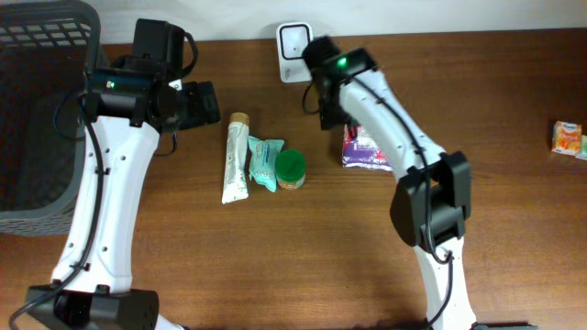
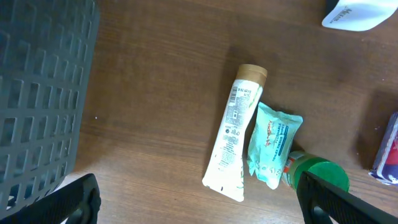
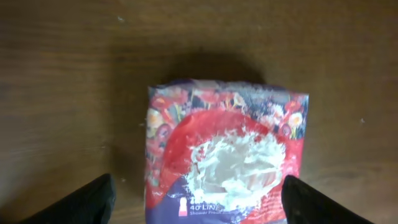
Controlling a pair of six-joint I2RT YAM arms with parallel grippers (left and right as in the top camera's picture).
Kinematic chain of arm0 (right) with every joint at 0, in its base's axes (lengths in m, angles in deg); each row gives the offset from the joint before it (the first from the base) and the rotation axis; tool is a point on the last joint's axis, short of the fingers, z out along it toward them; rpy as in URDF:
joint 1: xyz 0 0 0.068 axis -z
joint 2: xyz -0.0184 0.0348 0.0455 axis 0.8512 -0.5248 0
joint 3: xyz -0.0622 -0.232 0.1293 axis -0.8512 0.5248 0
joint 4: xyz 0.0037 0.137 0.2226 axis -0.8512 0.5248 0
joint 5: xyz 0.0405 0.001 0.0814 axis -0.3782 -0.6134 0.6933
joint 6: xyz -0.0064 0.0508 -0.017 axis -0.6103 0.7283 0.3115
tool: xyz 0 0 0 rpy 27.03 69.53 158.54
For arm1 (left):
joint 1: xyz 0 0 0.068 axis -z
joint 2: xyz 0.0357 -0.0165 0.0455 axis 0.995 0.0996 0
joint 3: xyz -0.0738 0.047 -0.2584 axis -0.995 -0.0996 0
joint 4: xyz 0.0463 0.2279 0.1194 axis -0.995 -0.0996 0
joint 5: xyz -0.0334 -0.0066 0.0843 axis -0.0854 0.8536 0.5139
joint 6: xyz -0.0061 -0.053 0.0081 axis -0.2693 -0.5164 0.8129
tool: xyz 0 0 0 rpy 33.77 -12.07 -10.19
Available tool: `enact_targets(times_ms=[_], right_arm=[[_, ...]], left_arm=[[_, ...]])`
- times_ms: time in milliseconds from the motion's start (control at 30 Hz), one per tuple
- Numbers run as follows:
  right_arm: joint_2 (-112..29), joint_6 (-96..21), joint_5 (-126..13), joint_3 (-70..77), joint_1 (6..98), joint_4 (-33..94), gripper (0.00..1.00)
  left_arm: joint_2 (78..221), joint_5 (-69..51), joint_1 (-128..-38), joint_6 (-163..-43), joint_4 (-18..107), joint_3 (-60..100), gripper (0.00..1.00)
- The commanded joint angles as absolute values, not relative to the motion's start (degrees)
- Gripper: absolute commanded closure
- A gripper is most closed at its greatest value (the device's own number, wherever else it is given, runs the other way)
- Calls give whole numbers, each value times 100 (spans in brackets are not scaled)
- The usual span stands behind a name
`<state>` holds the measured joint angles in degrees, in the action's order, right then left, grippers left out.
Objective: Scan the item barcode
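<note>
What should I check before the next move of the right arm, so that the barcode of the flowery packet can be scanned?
1. Right hand open: ok, fingers stand wide on either side of the packet.
2. Packet lying free on the table: ok, not held.
3. Barcode located: cannot tell, none shows on the face in view.
4. Scanner in sight: ok, at the far edge.
5. Left hand away from the packet: ok, open, near the tube.
</note>
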<state>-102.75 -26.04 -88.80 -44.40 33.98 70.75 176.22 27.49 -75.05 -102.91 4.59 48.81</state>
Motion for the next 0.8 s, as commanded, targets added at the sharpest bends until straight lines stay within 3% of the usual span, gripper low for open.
enact_targets(times_ms=[0,100,167,400,667,700,733,767], right_arm=[[-10231,-2182,-9925,-3658,3234,6587,18],[-10231,-2184,-10456,-2947,3162,6010,24],[-10231,-2182,-10475,-2788,3175,5912,34],[-10216,-2249,-10137,-3212,3208,6371,95],[-10216,-3651,-7184,-4864,4170,7295,96],[-10218,-3651,-7293,-4869,4323,7494,92],[-10227,-3651,-7297,-4832,4410,7571,78],[-10227,-3670,-7304,-4755,4439,7571,73]], left_arm=[[17626,2791,-7494,-10265,463,4881,1],[17626,2789,-7492,-10265,463,4881,1],[17626,2791,-7492,-10265,463,4881,1],[17626,2791,-7496,-10265,463,4881,1],[17626,2791,-7496,-10265,463,4881,1],[17626,2791,-7496,-10265,463,4881,1],[17626,2791,-7496,-10265,463,4881,1],[17626,2791,-7496,-10265,463,4881,1]])
